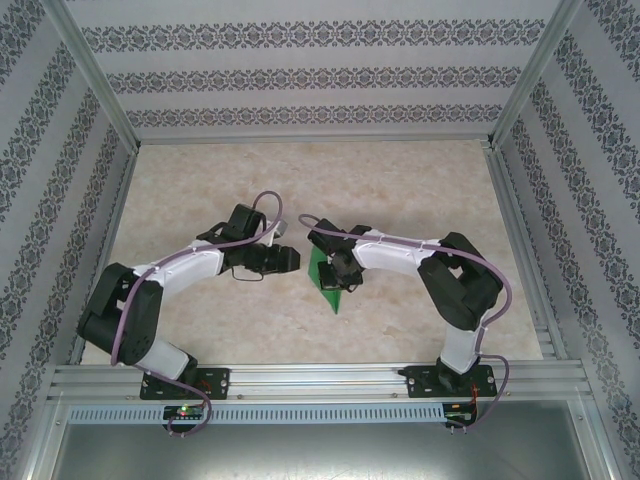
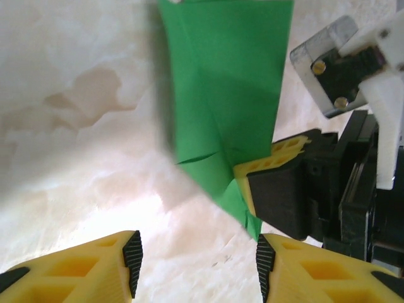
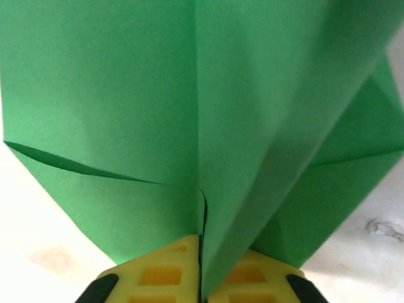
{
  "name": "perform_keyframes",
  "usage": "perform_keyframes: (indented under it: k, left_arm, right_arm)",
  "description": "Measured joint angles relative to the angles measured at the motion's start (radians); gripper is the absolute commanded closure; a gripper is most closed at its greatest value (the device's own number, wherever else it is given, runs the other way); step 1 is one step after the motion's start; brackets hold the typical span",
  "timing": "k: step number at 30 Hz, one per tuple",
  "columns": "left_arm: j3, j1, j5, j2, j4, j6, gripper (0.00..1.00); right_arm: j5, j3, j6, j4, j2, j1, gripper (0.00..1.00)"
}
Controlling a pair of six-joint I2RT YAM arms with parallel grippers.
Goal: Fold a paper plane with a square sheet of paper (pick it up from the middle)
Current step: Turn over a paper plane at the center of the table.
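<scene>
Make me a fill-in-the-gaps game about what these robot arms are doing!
1. The right pincer pinches something made of ____.
2. That folded sheet is coloured ____.
3. The left pincer is open and holds ____.
4. The left pincer's fingers are mostly ____.

Missing words: paper; green; nothing; yellow.

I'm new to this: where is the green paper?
Seen from above, the green paper is mid-table, pinched between the right fingers, just right of the open left fingers.
</scene>
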Motion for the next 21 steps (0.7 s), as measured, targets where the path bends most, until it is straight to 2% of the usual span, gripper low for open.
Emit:
perform_keyframes:
  k: [3, 10, 21]
  left_arm:
    - [-0.008, 0.000, -0.011, -0.029, -0.027, 0.004, 0.43]
    - [-0.008, 0.000, -0.024, -0.050, -0.060, 0.023, 0.41]
    - [0.036, 0.000, -0.055, -0.052, -0.127, 0.063, 0.38]
  right_arm:
    - [-0.004, 0.015, 0.005, 0.006, 0.014, 0.014, 0.81]
    - [0.005, 0.034, 0.007, -0.009, 0.016, 0.024, 0.78]
    - [0.005, 0.037, 0.007, -0.037, -0.038, 0.023, 0.62]
